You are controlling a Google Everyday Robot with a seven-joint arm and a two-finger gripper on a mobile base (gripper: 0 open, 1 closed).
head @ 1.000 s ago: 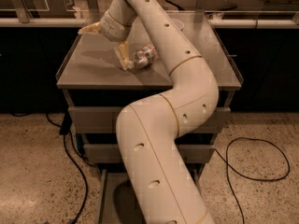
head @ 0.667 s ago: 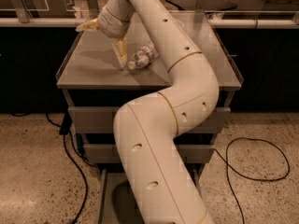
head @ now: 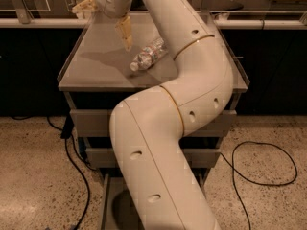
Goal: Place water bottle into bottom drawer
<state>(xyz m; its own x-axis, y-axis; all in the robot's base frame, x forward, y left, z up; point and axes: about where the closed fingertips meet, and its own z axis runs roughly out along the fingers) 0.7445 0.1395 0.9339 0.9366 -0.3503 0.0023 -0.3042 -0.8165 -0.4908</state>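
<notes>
Since a second ago your hand (head: pixel 101 28) has risen a little and drawn clear of the water bottle (head: pixel 148 54). You have it above the rear left of the tabletop (head: pixel 96 68), spread wide and holding nothing, with one finger (head: pixel 125 32) pointing down just left of the bottle. The bottle lies on its side on the tabletop, cap end toward the front left, beside the arm (head: pixel 158 128). Below, your bottom drawer (head: pixel 106 195) stands pulled out, mostly hidden behind the arm.
</notes>
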